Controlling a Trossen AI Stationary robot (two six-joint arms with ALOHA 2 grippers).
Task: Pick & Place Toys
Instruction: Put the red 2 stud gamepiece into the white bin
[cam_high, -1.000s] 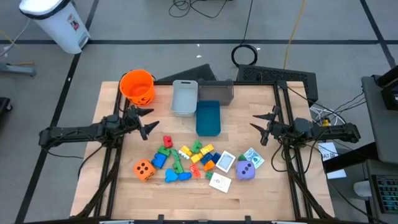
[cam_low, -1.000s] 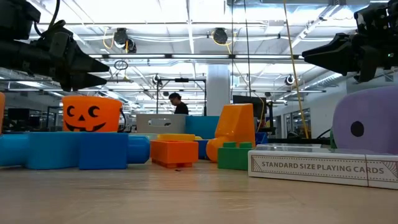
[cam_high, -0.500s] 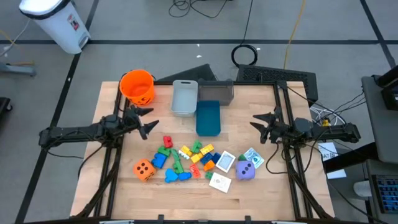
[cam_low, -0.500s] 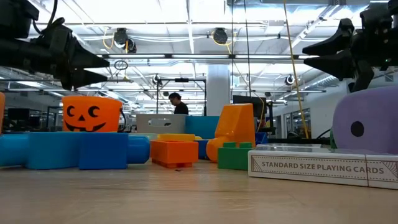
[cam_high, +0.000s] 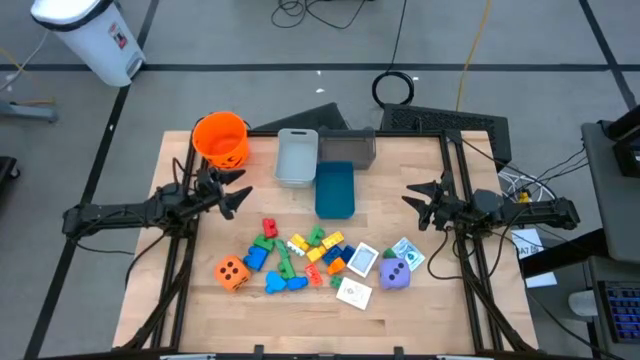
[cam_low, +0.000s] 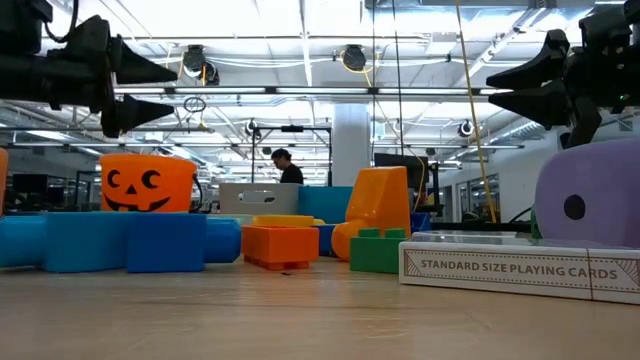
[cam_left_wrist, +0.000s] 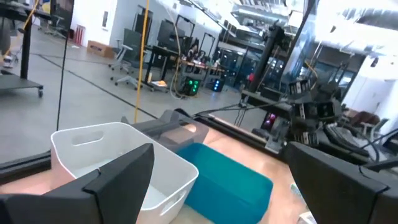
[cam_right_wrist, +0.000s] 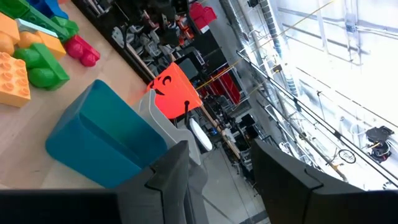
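1. High view shows the left gripper (cam_high: 232, 193) above the table (cam_high: 180, 300), fingers spread wide with nothing between them — it hangs just beside the pumpkin bucket (cam_high: 221, 138), on the side toward the toys.
2. The right gripper (cam_high: 415, 199) hangs at the far side of the blue bin (cam_high: 335, 189) from the left one, well apart from the bucket; its fingers are also parted and empty.
3. The white bin (cam_high: 297, 156) sits just beside the bucket, the grey bin (cam_high: 350, 148) next past it, and the blue bin touches both, on their toy side.
4. The toys lie in a loose cluster well apart from the bucket, past the left gripper: the orange die (cam_high: 232, 272) at the near end, the blocks (cam_high: 300, 255) in the middle, the cards (cam_high: 362, 260) and the purple die (cam_high: 395, 274) farthest from the bucket.
5. In the low view the purple die (cam_low: 590, 205) rests behind a playing-card box (cam_low: 520, 265), with blue blocks (cam_low: 120, 240) and an orange block (cam_low: 280, 243) lined up in front of the bucket (cam_low: 146, 181); a person (cam_low: 286, 166) shows in the room behind.
6. From the left wrist view, the white bin (cam_left_wrist: 118, 155) and blue bin (cam_left_wrist: 224, 180) lie ahead between the parted fingers (cam_left_wrist: 118, 180).
7. From the right wrist view, the blue bin (cam_right_wrist: 99, 143), the bucket (cam_right_wrist: 174, 90) and some blocks (cam_right_wrist: 37, 59) show — the fingers (cam_right_wrist: 161, 180) stand apart.
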